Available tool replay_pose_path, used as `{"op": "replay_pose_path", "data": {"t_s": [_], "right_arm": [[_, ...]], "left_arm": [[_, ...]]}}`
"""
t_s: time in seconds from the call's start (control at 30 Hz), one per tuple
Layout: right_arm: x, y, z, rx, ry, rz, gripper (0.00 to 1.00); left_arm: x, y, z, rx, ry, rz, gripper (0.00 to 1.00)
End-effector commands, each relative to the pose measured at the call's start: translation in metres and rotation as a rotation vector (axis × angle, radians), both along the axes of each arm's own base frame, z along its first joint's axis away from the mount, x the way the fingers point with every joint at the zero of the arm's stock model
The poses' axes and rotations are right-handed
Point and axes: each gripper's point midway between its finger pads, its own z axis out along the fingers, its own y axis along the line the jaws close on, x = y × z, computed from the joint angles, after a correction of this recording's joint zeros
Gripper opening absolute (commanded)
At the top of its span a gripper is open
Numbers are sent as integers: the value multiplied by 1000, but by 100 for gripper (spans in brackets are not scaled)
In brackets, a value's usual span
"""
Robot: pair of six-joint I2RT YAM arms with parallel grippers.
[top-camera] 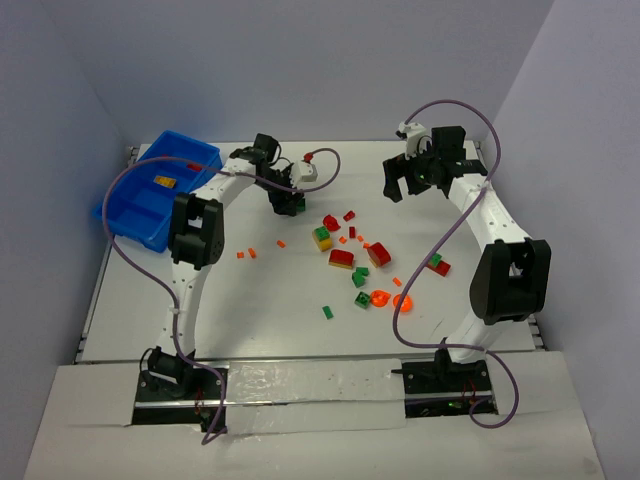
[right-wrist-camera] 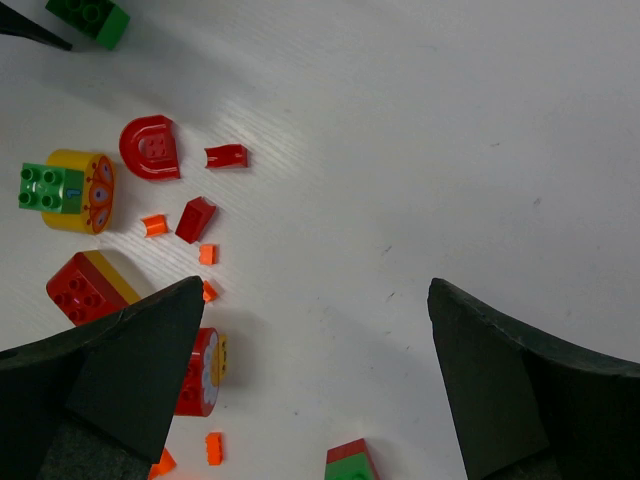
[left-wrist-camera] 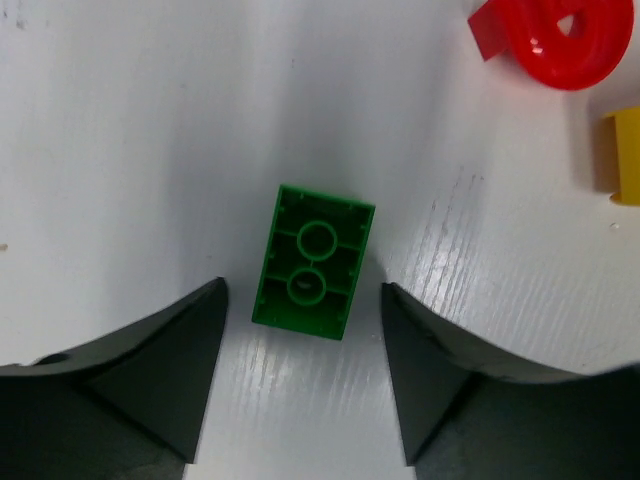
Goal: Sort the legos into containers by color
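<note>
Green brick [left-wrist-camera: 313,262], hollow side up at the frame centre, lies untouched between the wide fingers of the left gripper [left-wrist-camera: 302,290]. Right gripper [right-wrist-camera: 315,288] is wide too, holding nothing.

White table [top-camera: 250,315]: blue bin [top-camera: 140,236] at far-left corner, legos [top-camera: 341,258] scattered centre-right.

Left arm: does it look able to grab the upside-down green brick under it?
Probably yes. The green brick lies between the fingers of the left end effector, jaws open with a gap on each side and nothing else between them. The red curved piece sits well off to the side.
</note>
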Motion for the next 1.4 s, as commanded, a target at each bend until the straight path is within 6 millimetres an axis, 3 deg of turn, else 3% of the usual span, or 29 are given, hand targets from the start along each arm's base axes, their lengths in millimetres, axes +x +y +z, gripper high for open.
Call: {"op": "replay_pose_path", "data": {"t_s": [0.0, 0.13, 0.3, 0.6, 0.93, 1.03, 1.17, 1.23, 1.3, 1.33, 1.37], "right_arm": [[14, 0, 22, 17, -61, 2, 100], [15, 1, 21, 22, -57, 2, 100], [12, 1, 20, 22, -52, 6, 100], [12, 0, 21, 17, -54, 5, 100], [14, 3, 22, 26, -53, 16, 100], [15, 7, 21, 44, -49, 23, 100], [16, 19, 17, 56, -38, 52, 100], [15, 30, 15, 63, -31, 76, 100], [13, 41, 11, 74, -20, 101, 100], [13, 48, 8, 75, -15, 114, 100], [13, 50, 8, 77, -15, 116, 100]], "left_arm": [[-4, 1, 10, -8, -21, -38, 65], [-1, -6, 20, -52, -62, -46, 63], [1, -17, 22, -65, -94, -63, 79], [2, -34, 22, -75, -110, -103, 76], [-22, -18, 29, -46, -54, -110, 32], [-27, -8, 50, -85, -37, -34, 24], [-17, 10, 131, -232, -87, 156, 3], [-8, 33, 159, -308, -60, 303, 0], [-2, 66, 205, -392, -109, 442, 0], [2, 90, 218, -426, -103, 538, 0], [6, 110, 218, -438, -85, 607, 0]]}}
